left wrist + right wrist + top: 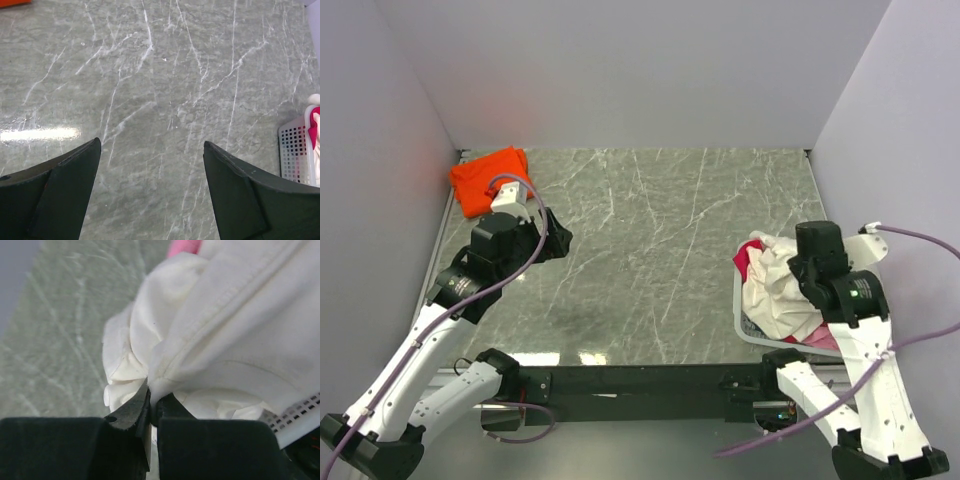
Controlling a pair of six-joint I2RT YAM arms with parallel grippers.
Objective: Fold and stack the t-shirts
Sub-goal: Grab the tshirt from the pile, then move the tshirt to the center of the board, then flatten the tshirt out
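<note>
Grey-green marble-look tabletop [650,250] w/ white veins is filling the middle. Plain pale grey-lilac walls are boxing it in on 3 sides: back wall [640,70], left wall [370,200], right wall [905,140]. A bright glare streak [40,134] is reflecting off the surface, prob. from overhead light. A black rail [640,382] is running along the near edge.

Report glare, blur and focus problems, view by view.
Top external: sharp, with faint glare at the near edge of the table and an orange glow on the wall beside the orange t-shirt. Left wrist: a bright glare streak on the table at left. Right wrist: cream t-shirt close and soft, background blurred.
</note>
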